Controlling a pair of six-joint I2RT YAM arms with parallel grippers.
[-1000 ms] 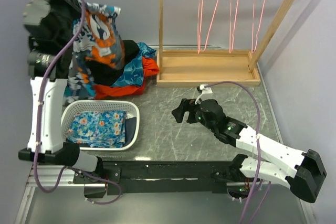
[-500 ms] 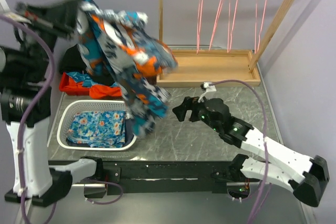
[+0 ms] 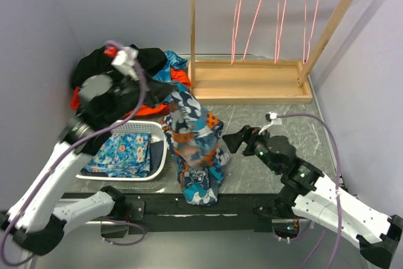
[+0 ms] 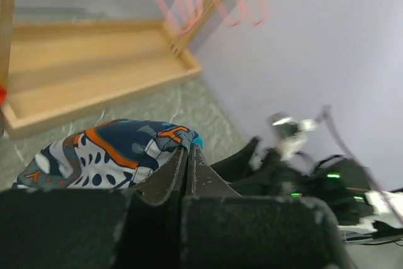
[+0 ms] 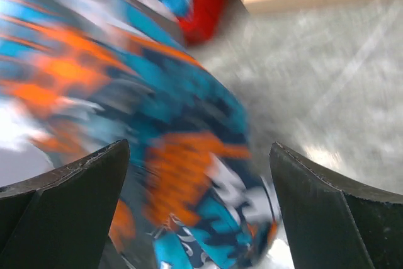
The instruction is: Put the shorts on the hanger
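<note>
The shorts (image 3: 195, 149), printed teal, orange, white and navy, hang from my left gripper (image 3: 169, 99) down to the table's front edge. In the left wrist view the left gripper (image 4: 189, 150) is shut on a fold of the shorts (image 4: 107, 152). My right gripper (image 3: 234, 140) is open just right of the hanging cloth and faces it. In the right wrist view the blurred shorts (image 5: 157, 92) fill the space before the right gripper (image 5: 198, 149), with its fingers wide apart. Four pink hangers hang on the wooden rack; the leftmost hanger (image 3: 238, 17) is nearest the shorts.
A white basket (image 3: 158, 129) holding a blue flowered cloth (image 3: 119, 152) stands at the left. Black and red clothes (image 3: 94, 67) are piled behind it. The wooden rack's tray (image 3: 249, 83) lies at the back, and walls close in on both sides.
My left arm swung down from high at the left, carrying the shorts to the middle of the table. The shorts now hang beside the right gripper, which shifted slightly right and nearer.
</note>
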